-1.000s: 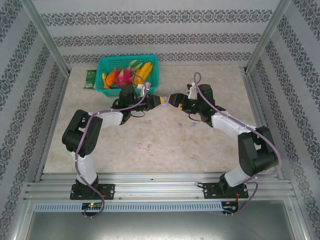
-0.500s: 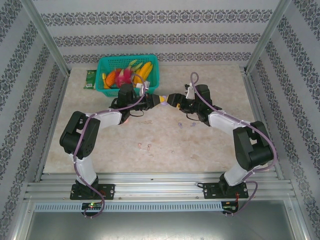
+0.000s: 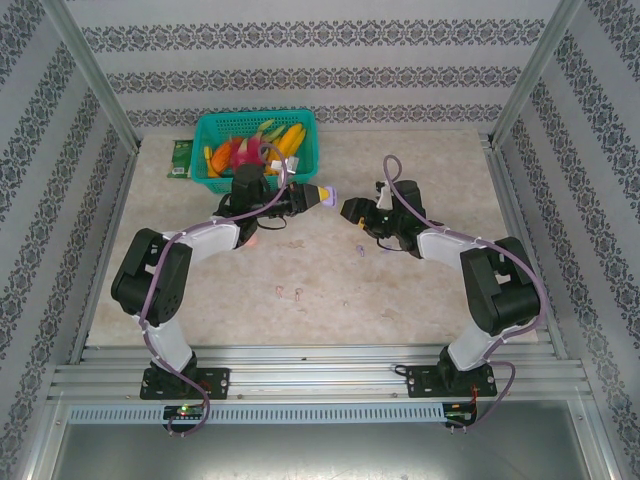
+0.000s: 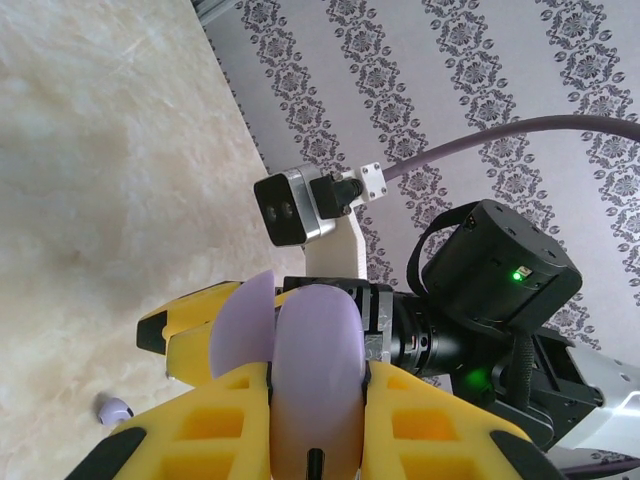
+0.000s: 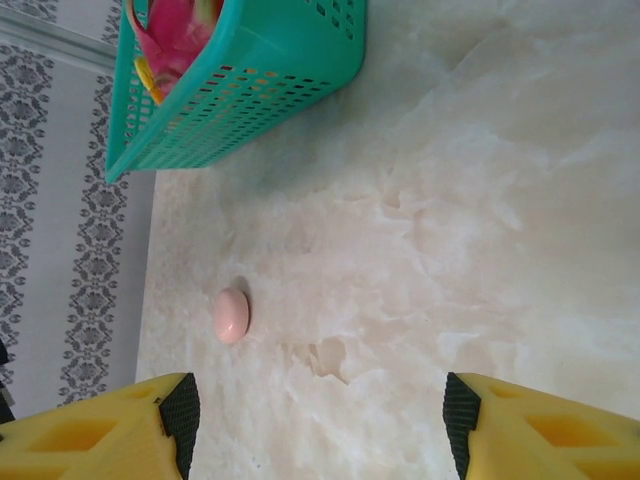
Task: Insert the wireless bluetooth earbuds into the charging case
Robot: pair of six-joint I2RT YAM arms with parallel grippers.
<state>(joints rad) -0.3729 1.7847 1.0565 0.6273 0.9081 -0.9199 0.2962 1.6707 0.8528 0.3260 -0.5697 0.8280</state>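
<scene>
My left gripper (image 3: 318, 196) is shut on a pale purple charging case (image 3: 328, 196), held above the table. In the left wrist view the case (image 4: 318, 370) sits between the yellow fingers (image 4: 440, 425) with its lid (image 4: 240, 335) swung open to the left. My right gripper (image 3: 350, 210) stands open just right of the case, not touching it, with nothing between its fingers (image 5: 320, 420). Two purple earbuds (image 3: 360, 250) lie on the table below the right gripper; one earbud (image 4: 115, 408) shows in the left wrist view. Two pink earbuds (image 3: 290, 293) lie nearer the front.
A teal basket (image 3: 255, 150) of toy fruit stands at the back left, also seen in the right wrist view (image 5: 240, 90). A green packet (image 3: 181, 158) lies left of it. A shut pink case (image 5: 232, 315) rests on the marble table (image 3: 420, 290).
The two grippers met at the purple case; the right gripper has now drawn back to the right and lower. The left gripper, still holding the case, has shifted slightly toward the back.
</scene>
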